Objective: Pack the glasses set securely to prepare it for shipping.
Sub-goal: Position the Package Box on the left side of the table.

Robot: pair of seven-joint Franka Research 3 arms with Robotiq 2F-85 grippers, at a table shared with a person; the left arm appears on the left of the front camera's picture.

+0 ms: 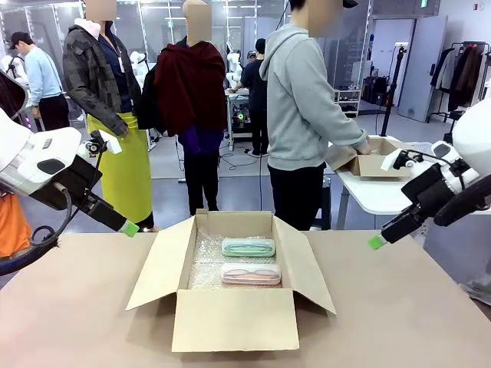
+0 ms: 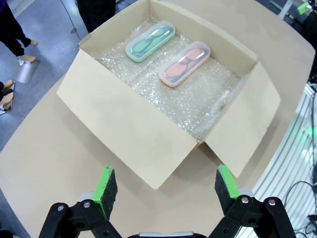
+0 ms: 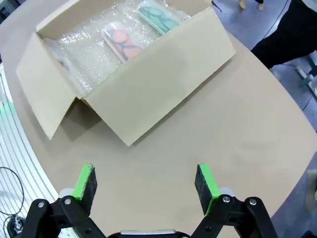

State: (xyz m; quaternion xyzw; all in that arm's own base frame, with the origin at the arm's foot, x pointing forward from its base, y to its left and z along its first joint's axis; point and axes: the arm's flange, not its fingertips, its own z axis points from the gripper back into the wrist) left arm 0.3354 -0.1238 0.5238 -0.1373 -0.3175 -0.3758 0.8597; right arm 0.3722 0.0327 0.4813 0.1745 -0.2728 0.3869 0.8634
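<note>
Both cases lie inside the cardboard box (image 1: 234,318), flat on its bubble wrap (image 1: 205,257): the mint green case (image 1: 248,247) towards the box's far wall, the pale pink case (image 1: 251,274) just beside it on the near side. Nothing covers them, and bare wrap lies beside them, so if the flaps are shut as things stand, the cases may slide and knock together.

The left hand (image 2: 165,181) hangs wide and empty off the box's left flap, and the right hand (image 3: 145,181) hangs wide and empty off its right flap. A push on either flap could skid the light box across the smooth tan bench (image 1: 399,307).

Beyond the box's far side, people stand in a busy workroom.
</note>
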